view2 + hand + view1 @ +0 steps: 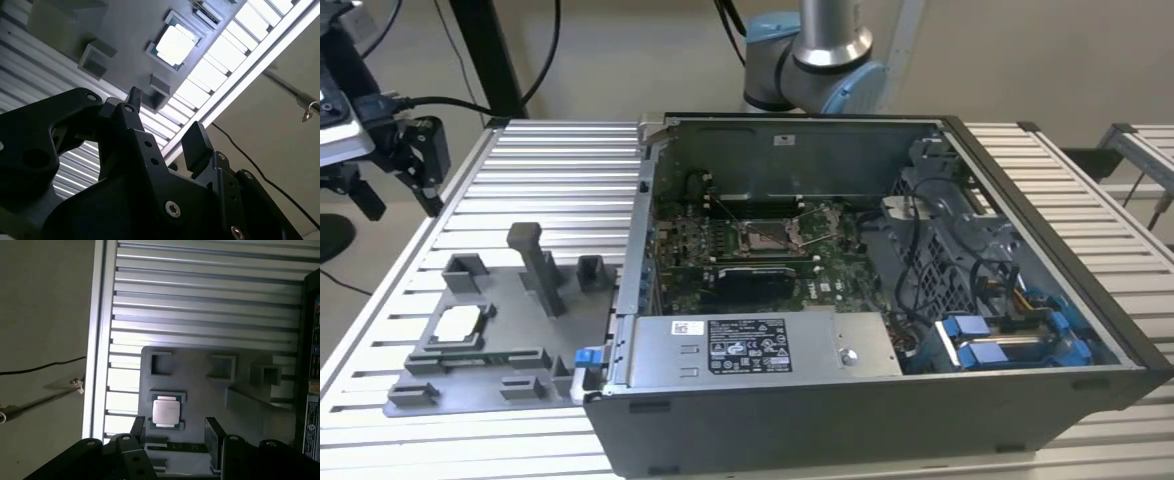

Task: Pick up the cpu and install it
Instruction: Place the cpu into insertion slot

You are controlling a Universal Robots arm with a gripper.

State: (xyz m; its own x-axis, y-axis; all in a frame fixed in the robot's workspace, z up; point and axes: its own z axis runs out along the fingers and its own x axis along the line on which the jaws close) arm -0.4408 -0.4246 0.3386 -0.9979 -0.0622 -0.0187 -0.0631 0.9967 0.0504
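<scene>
Standing by the bench watching this one: the gripper [398, 192] hangs high off the exterior view's left corner of the table [1067, 200], fingers [213, 432] spread wide with nothing between them. The cpu [458, 325] lies flat, silvery side up, in its pocket on the grey fixture plate [514, 330], just beside the open computer case [854, 420] on the exterior view's left. So the chip sits below the tool and further in over the table, well apart from it, no contact. In both wrist views the cpu [166, 411] shows beyond the gap between the two fingers, roughly in line with it. It's square, so no real long axis to fuss over; its edges look about square to the fingers in the first wrist view. The socket [767, 235] inside the case looks bare, so I'd say nothing's installed yet.
</scene>
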